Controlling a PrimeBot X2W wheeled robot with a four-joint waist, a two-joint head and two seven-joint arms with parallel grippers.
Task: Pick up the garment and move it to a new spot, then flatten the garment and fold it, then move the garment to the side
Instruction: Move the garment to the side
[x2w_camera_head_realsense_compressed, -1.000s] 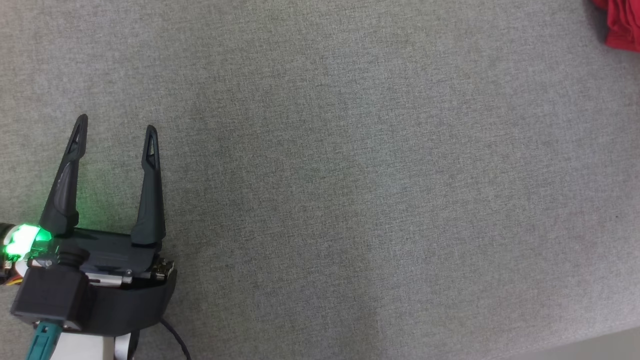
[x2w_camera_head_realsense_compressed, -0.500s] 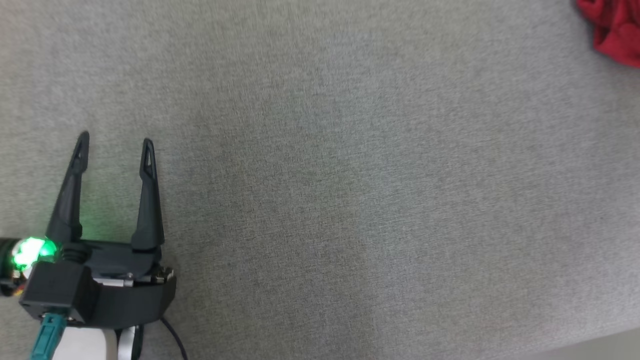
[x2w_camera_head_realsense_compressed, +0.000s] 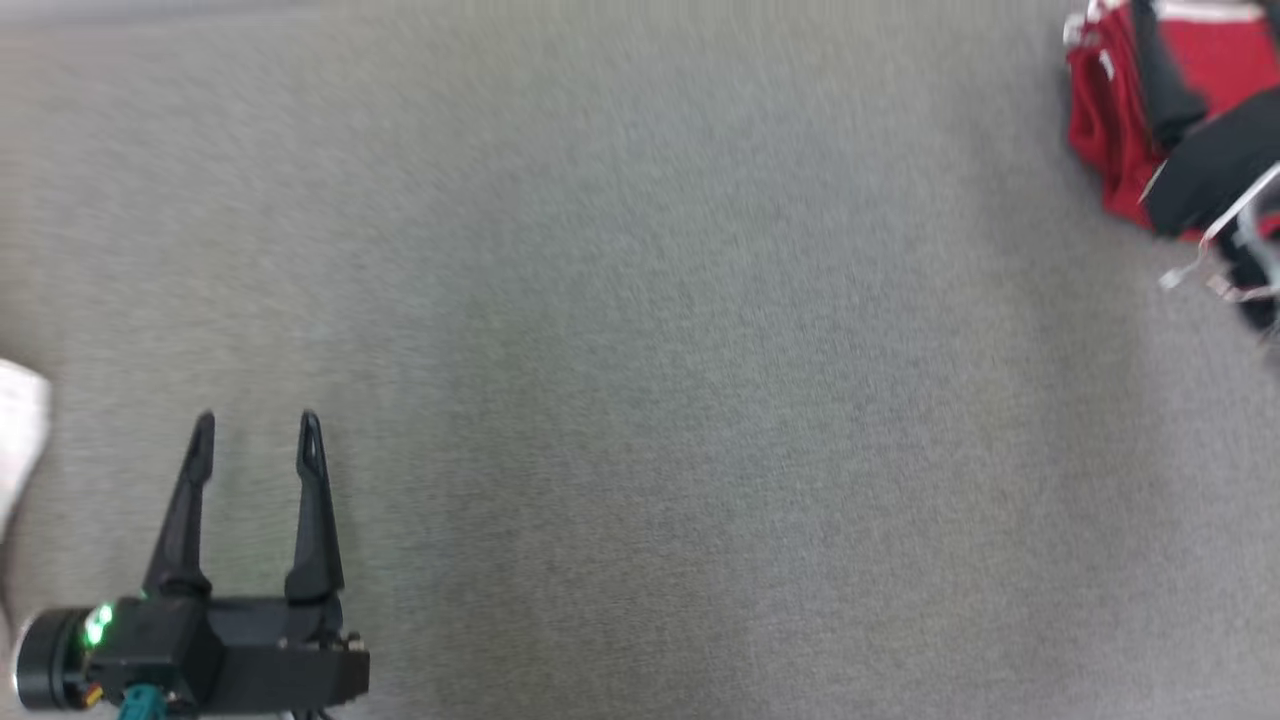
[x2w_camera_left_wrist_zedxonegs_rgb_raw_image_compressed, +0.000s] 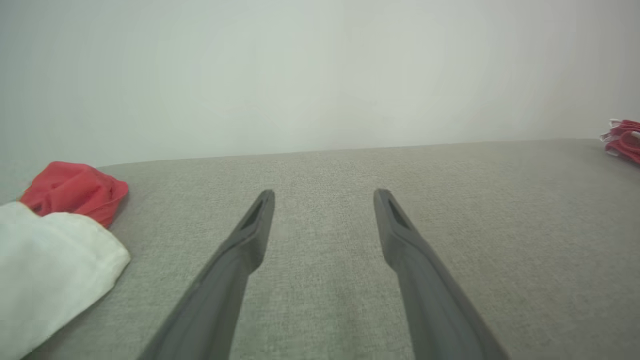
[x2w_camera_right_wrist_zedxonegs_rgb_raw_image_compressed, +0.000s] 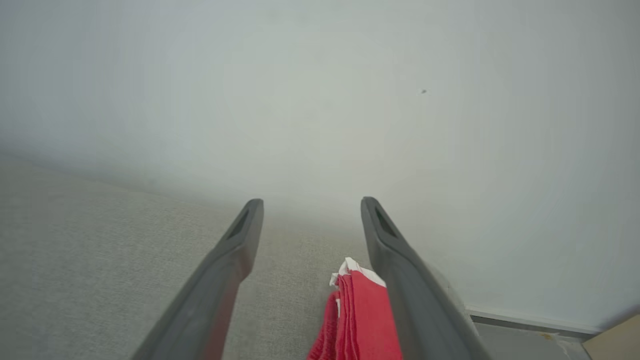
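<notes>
A stack of folded red garments with white trim (x2w_camera_head_realsense_compressed: 1105, 140) lies at the far right of the grey cloth surface (x2w_camera_head_realsense_compressed: 650, 380). My right gripper (x2w_camera_right_wrist_zedxonegs_rgb_raw_image_compressed: 312, 204) hangs open just above that red stack (x2w_camera_right_wrist_zedxonegs_rgb_raw_image_compressed: 357, 320), nothing between its fingers; in the head view its blurred dark body (x2w_camera_head_realsense_compressed: 1205, 165) covers part of the stack. My left gripper (x2w_camera_head_realsense_compressed: 256, 428) is open and empty low over the surface at the near left. The left wrist view shows my left gripper (x2w_camera_left_wrist_zedxonegs_rgb_raw_image_compressed: 325, 196), a crumpled red garment (x2w_camera_left_wrist_zedxonegs_rgb_raw_image_compressed: 75, 190) ahead to its left and the red stack (x2w_camera_left_wrist_zedxonegs_rgb_raw_image_compressed: 622, 140) far right.
A white cloth (x2w_camera_left_wrist_zedxonegs_rgb_raw_image_compressed: 50, 265) lies beside the crumpled red garment, and its edge (x2w_camera_head_realsense_compressed: 20, 420) shows at the left of the head view. A pale wall (x2w_camera_right_wrist_zedxonegs_rgb_raw_image_compressed: 320, 100) rises behind the surface. Bare floor (x2w_camera_right_wrist_zedxonegs_rgb_raw_image_compressed: 525, 342) shows past the surface's right end.
The head camera has tilted, so the whole picture shifted down. The red stack, the right gripper over it and the white cloth's edge came into view. The left gripper stays open.
</notes>
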